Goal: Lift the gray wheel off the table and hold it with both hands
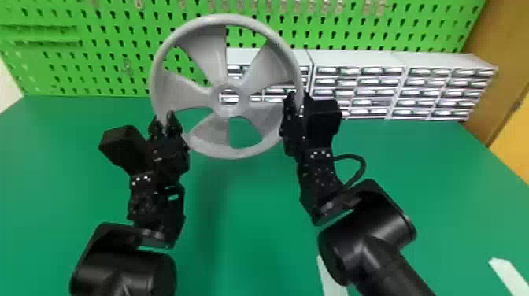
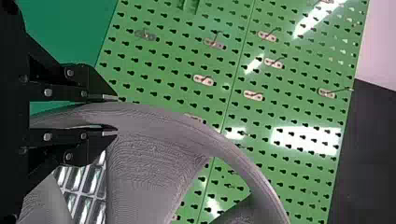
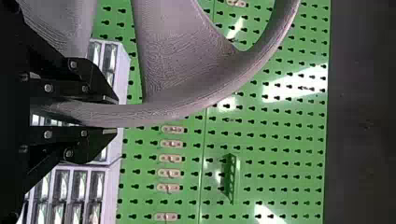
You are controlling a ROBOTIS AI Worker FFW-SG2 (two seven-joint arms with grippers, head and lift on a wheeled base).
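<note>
Gray wheel (image 1: 230,113) is upright at upper center of the head view, looks clear of the tabletop (image 1: 244,220). Left end effector (image 1: 164,119) pinches its rim at the lower left, right end effector (image 1: 298,103) pinches it on the right side. Reads as the hold phase, nearly done. Keep both pinches firm, move arms as a pair, same height and spacing (any mismatch twists the rim in the fingers). The right grip looks higher, so watch for roll. Leave margin to the drawers (image 1: 360,92) behind.
</note>
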